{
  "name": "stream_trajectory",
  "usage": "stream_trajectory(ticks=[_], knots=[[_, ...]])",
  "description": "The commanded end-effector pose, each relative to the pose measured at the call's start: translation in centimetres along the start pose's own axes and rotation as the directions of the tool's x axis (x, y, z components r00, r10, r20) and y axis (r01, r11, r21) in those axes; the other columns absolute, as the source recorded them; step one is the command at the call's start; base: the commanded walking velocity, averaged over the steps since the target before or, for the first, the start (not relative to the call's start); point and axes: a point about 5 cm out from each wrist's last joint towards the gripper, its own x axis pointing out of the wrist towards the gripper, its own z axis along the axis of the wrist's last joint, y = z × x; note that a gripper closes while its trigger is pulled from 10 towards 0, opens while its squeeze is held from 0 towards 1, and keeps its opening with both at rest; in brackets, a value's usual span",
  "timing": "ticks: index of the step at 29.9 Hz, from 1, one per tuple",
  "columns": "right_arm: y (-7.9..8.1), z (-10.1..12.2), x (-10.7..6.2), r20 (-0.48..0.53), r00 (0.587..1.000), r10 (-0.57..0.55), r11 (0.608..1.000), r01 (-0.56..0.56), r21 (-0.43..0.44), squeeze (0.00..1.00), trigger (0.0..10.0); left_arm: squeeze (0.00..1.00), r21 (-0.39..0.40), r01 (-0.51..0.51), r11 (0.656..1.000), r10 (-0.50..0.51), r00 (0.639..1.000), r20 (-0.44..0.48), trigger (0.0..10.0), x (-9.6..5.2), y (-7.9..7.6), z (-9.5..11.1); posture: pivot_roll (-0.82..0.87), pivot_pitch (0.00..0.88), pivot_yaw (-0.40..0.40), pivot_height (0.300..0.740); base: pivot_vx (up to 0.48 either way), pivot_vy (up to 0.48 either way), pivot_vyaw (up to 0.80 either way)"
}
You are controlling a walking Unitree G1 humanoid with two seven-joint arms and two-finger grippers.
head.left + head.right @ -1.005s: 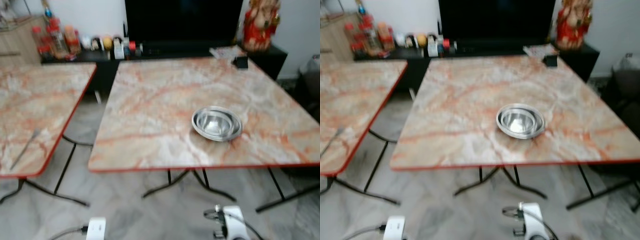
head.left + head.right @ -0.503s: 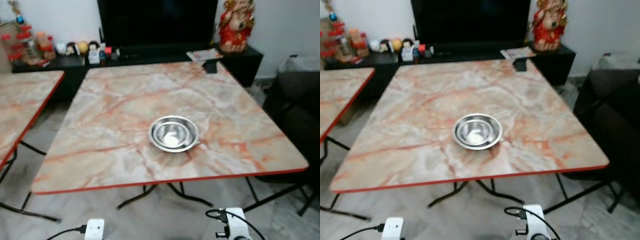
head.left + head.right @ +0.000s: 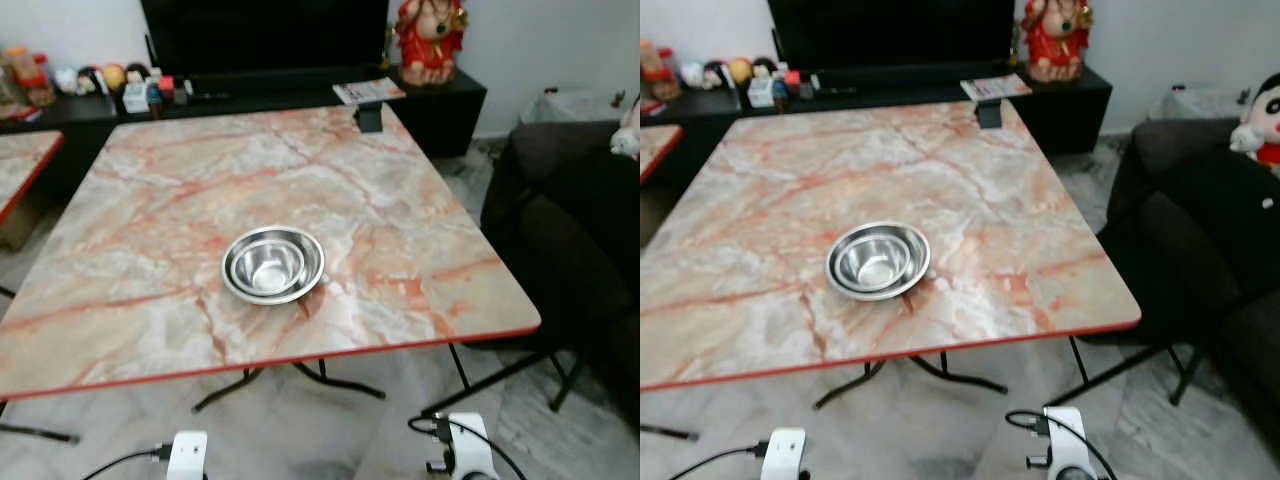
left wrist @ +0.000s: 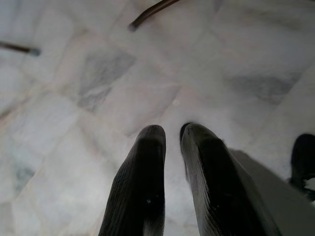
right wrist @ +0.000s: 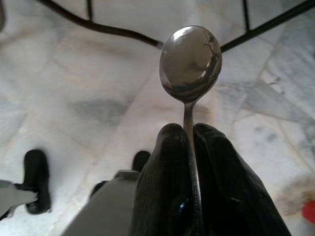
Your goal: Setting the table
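Note:
A steel bowl (image 3: 273, 264) sits near the front middle of the marble-patterned table (image 3: 400, 200) with a red edge. In the right wrist view my right gripper (image 5: 187, 135) is shut on a metal spoon (image 5: 190, 61), whose handle runs between the fingers and whose bowl sticks out past the tips over the floor. In the left wrist view my left gripper (image 4: 172, 135) hangs over the tiled floor, fingers nearly together and holding nothing. Both arms are low, below the table's front edge.
A dark sofa (image 3: 580, 240) with a soft toy (image 3: 1260, 110) stands to the right of the table. Behind it a black TV cabinet (image 3: 300, 90) carries a red statue (image 3: 428, 35) and small items. A second table's corner (image 3: 25, 160) is at left. Table legs (image 3: 300, 375) cross below.
The view has swung to the right: the table and bowl have shifted left in the picture, the second table has nearly left it, and the sofa has come in.

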Motion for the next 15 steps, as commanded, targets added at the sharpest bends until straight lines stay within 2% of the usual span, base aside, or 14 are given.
stream_trajectory(ticks=[1,3,4,6,7,8,11,13,15], knots=[[0.0,0.0,0.0,0.001,1.000,-0.013,1.000,0.013,0.027,0.00,10.0,0.00,0.009,-0.009,1.000,0.009,1.000,-0.017,10.0,0.0,0.6,-0.3,-0.02,0.000,0.021,0.732,0.000,0.000,0.00],[0.0,0.0,0.0,0.001,1.000,-0.013,1.000,0.013,0.027,0.00,10.0,0.00,0.009,-0.009,1.000,0.009,1.000,-0.017,10.0,0.0,0.6,-0.3,-0.02,0.000,0.021,0.732,0.000,0.000,0.00],[-1.6,-0.4,-0.2,-0.013,0.991,-0.132,0.990,0.132,0.055,0.00,10.0,0.00,0.012,-0.010,1.000,0.010,1.000,-0.017,10.0,0.0,0.6,-0.3,-0.03,0.000,0.033,0.732,0.000,0.000,0.00],[-4.4,-1.6,-0.7,-0.079,0.938,-0.338,0.930,0.346,0.124,0.00,10.0,0.00,0.018,-0.010,1.000,0.010,1.000,-0.016,10.0,0.0,0.7,-0.3,-0.04,0.000,0.041,0.732,0.000,0.000,0.00],[-4.4,-1.6,-0.7,-0.079,0.938,-0.338,0.930,0.346,0.124,0.00,10.0,0.00,0.018,-0.010,1.000,0.010,1.000,-0.016,10.0,0.0,0.7,-0.3,-0.04,0.000,0.041,0.732,0.000,0.000,0.00],[-5.4,-2.1,-1.0,-0.106,0.906,-0.411,0.897,0.422,0.128,0.00,10.0,0.00,0.025,-0.008,1.000,0.009,1.000,-0.016,10.0,0.0,0.7,-0.2,-0.05,0.000,0.045,0.732,0.000,0.000,0.00],[-8.1,-3.0,-2.0,-0.193,0.796,-0.574,0.762,0.606,0.229,0.00,10.0,0.00,0.042,-0.002,0.999,0.002,1.000,-0.011,10.0,0.1,0.7,0.0,-0.05,0.000,0.049,0.732,0.000,0.000,0.00],[-8.5,-2.9,-2.1,-0.187,0.782,-0.594,0.748,0.623,0.228,0.00,10.0,0.00,0.042,-0.003,0.999,0.003,1.000,-0.007,10.0,0.1,0.7,0.2,-0.05,0.000,0.050,0.732,0.000,0.000,0.00],[-9.3,-1.0,-2.1,-0.078,0.750,-0.657,0.729,0.658,0.187,0.00,10.0,0.00,0.046,-0.004,0.999,0.004,1.000,0.000,10.0,0.1,0.7,0.5,-0.06,0.000,0.052,0.732,0.000,0.000,0.00]])
